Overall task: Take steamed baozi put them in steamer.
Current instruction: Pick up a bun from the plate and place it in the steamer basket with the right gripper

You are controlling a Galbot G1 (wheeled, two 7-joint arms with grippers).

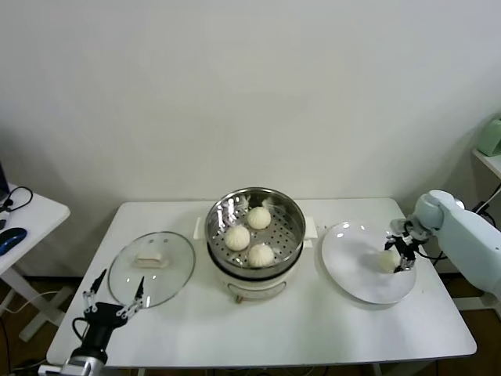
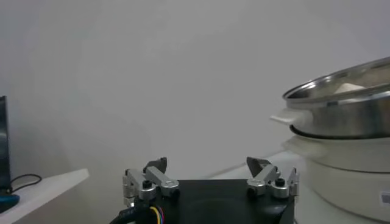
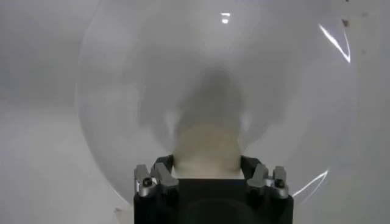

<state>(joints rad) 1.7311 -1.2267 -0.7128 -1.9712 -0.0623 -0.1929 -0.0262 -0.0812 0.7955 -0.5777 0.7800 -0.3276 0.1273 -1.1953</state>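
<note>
I see right gripper pinching last baozi on plate, dome up, no long axis; left gripper spread, idle near lid.

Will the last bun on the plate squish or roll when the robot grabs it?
Probably squishes a little: the baozi looks soft and puffy between the right end effector fingers. It might roll, being round, on the smooth white plate. It looks light.

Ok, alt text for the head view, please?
Right gripper closes around the last baozi on the white plate. Three baozi sit in the steamer; the left gripper waits open by the glass lid.
</note>
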